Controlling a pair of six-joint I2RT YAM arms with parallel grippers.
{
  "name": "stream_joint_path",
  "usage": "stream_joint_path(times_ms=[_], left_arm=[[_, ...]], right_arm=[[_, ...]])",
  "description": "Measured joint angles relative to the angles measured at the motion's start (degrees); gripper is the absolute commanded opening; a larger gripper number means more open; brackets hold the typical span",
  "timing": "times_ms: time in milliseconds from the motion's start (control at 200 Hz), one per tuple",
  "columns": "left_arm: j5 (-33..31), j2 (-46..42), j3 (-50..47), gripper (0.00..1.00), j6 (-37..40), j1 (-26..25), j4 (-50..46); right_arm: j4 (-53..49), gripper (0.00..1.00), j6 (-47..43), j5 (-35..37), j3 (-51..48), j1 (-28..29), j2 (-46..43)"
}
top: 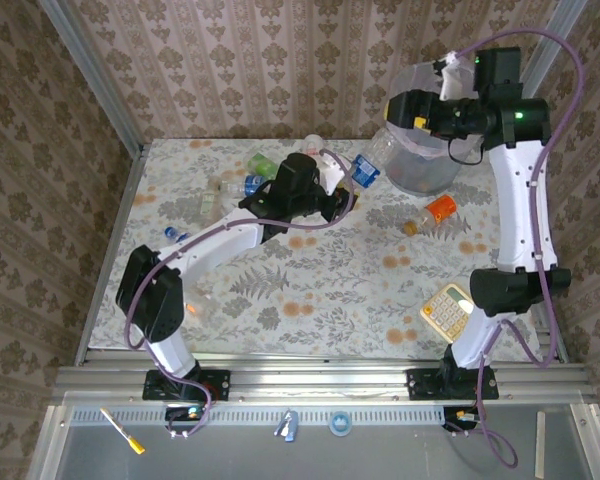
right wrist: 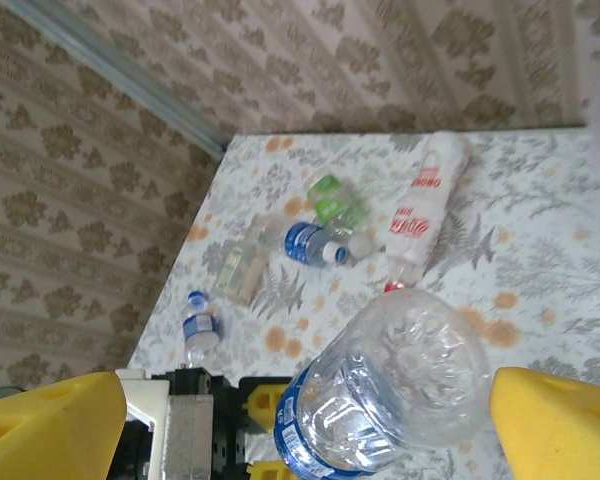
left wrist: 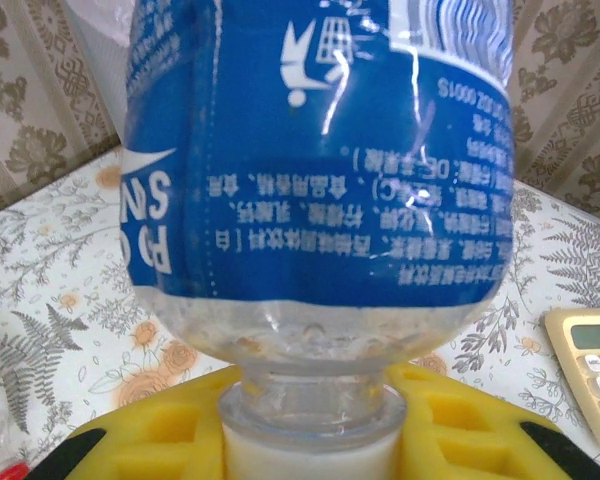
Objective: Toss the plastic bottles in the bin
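My left gripper (top: 345, 186) is shut on the neck of a clear plastic bottle with a blue label (top: 366, 170), held above the table just left of the bin (top: 427, 170). In the left wrist view the yellow fingers (left wrist: 150, 440) clamp that bottle (left wrist: 320, 170) just above its white cap. My right gripper (top: 398, 108) hangs open over the bin's far-left rim. Its wrist view looks down past its spread yellow fingers (right wrist: 50, 430) at the held bottle's base (right wrist: 400, 385). More bottles lie at the back left (top: 242, 185) and an orange one (top: 437, 211) lies near the bin.
A beige calculator (top: 448, 308) lies at the front right, close to the right arm's elbow. Loose on the table are a green bottle (right wrist: 335, 200), a blue-label one (right wrist: 310, 243), a white red-label one (right wrist: 425, 210) and a small one (right wrist: 198, 328). Walls close in the table.
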Motion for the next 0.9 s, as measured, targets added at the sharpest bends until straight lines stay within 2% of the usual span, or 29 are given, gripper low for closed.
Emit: stream_joint_path(times_ms=[520,900], left_arm=[[0.63,-1.53,0.02,0.22,1.55,0.0,0.09],[1.51,-2.47,0.02,0.21,2.64,-0.22,1.18]], right_arm=[[-4.9,0.93,-2.25,0.31,-0.46,1.51,0.39],[-6.36,0.85,-3.06,0.94,-1.46,2.4,1.66]])
